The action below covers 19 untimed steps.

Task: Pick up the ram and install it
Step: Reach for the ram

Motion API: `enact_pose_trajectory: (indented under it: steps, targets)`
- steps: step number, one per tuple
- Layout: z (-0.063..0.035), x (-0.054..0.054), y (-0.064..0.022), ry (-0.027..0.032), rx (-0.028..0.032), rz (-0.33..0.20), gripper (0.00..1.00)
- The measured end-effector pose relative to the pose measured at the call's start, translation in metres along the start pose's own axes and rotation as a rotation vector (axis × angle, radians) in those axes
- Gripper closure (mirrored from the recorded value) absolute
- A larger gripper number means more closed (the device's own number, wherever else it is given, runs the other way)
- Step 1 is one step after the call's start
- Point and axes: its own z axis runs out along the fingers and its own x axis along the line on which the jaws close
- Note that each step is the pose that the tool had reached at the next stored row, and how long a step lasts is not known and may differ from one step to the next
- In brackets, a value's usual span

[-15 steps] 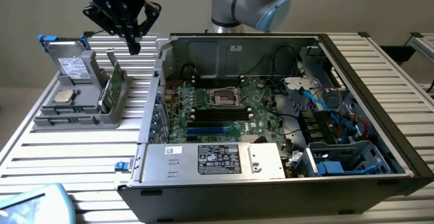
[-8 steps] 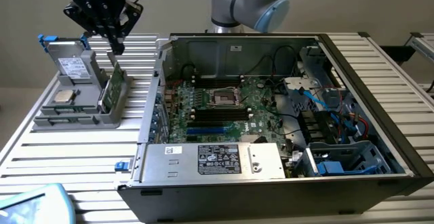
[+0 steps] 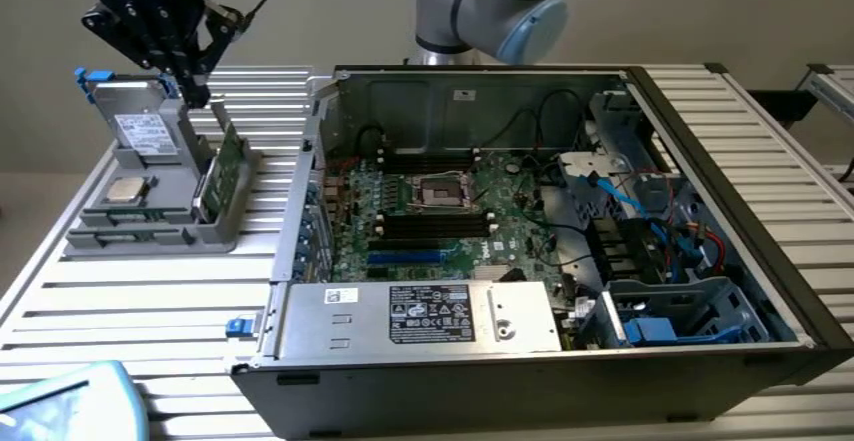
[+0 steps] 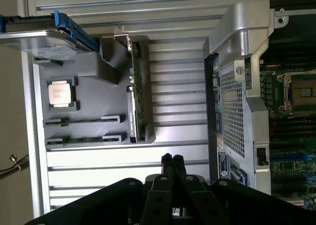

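Two ram sticks [image 4: 81, 120] stand on edge in the slots of a grey parts tray [image 4: 94, 67], next to a loose processor [image 4: 61, 93]. In the exterior view the tray [image 3: 154, 231] sits on the table at the exterior view's left. My black gripper [image 3: 196, 93] hangs above the tray's far end, near the tall green card [image 3: 227, 161]. Its fingers [image 4: 167, 160] are pressed together with nothing between them, a short way above and beside the tray. The motherboard's long black slots [image 3: 434, 223] lie inside the open computer case [image 3: 307, 221].
A hard drive in a blue-tabbed carrier [image 3: 134, 126] stands at the tray's far end. The taller green card [image 4: 139, 91] stands along the tray's side toward the case. A power supply [image 3: 420, 316], cables and a drive cage [image 3: 667, 311] crowd the case. A slatted table [image 3: 147, 301] lies underneath.
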Motion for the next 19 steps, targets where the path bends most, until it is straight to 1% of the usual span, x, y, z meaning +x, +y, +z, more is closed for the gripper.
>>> enact_pose_trajectory:
  steps: [4,11,15,19]
  targets:
    - [0.0003,0.016,-0.0012,0.0054,-0.0002,0.000,0.89]
    - [0.0008,0.043,-0.0032,0.0179,-0.0003,0.001,0.89]
    - [0.0011,0.058,-0.0043,0.0271,0.0003,0.001,0.89]
    - [0.0017,0.072,-0.0054,0.0391,0.0012,0.002,0.89]
